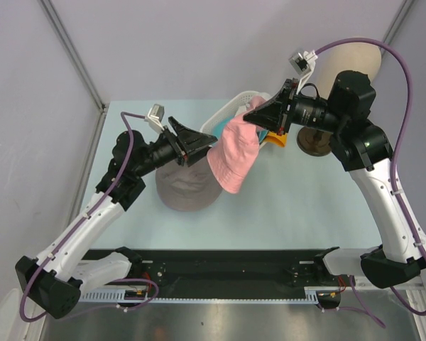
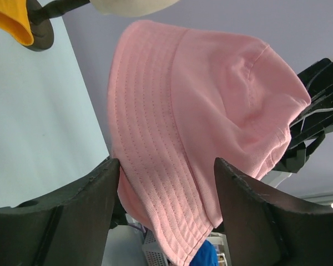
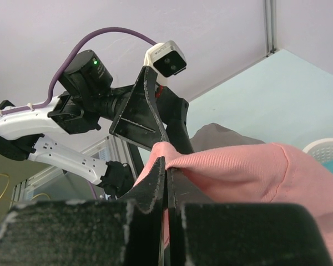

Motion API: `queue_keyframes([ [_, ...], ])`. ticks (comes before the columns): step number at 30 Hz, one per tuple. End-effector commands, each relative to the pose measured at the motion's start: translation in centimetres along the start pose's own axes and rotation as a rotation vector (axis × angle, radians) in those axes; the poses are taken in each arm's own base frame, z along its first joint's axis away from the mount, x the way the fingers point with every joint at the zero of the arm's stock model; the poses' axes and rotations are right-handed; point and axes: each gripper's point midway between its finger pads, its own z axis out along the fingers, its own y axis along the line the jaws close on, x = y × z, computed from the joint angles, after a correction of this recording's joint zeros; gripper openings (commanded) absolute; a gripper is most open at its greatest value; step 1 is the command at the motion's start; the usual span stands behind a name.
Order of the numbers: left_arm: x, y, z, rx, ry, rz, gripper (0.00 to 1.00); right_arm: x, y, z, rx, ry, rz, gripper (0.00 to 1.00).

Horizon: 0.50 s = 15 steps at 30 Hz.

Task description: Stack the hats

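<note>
My right hand (image 1: 250,116) is clamped on the pink hat (image 1: 234,158), which hangs in the air over the bench (image 1: 305,202). My left hand (image 2: 164,166) gapes around the brim, not gripping yet. I'd close squarely on the brim, then spread it over the greyish-brown hat (image 1: 188,188) lying flat below. Bench pale blue, plain walls (image 1: 199,50) around.

The left arm slants up and inward from its base at the near edge of the counter (image 1: 305,206), and the fingers of the left gripper (image 1: 207,144) stand spread wide either side of the brim of a pink bucket hat (image 1: 234,156). The right arm arches high and bends back toward the middle. The right gripper (image 1: 248,115) has its fingers pressed together on the hat's fabric, holding it aloft.
</note>
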Motion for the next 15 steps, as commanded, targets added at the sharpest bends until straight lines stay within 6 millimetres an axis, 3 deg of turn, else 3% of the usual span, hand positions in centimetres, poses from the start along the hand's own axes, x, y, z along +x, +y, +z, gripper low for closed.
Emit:
queue_keyframes([
  [1,0.9,-2.2,-0.8,0.084,0.029,-0.038,0.72,-1.0,0.3,-0.2,-0.003,-0.027,-0.037,0.00],
  [9,-0.6,-3.7,-1.0,0.157,-0.056,-0.054,0.51,0.6,-0.7,0.3,0.007,0.005,-0.001,0.00],
  [15,-0.6,-4.5,-1.0,0.185,-0.056,-0.043,0.47,1.5,-1.4,0.5,0.022,0.021,0.013,0.00],
])
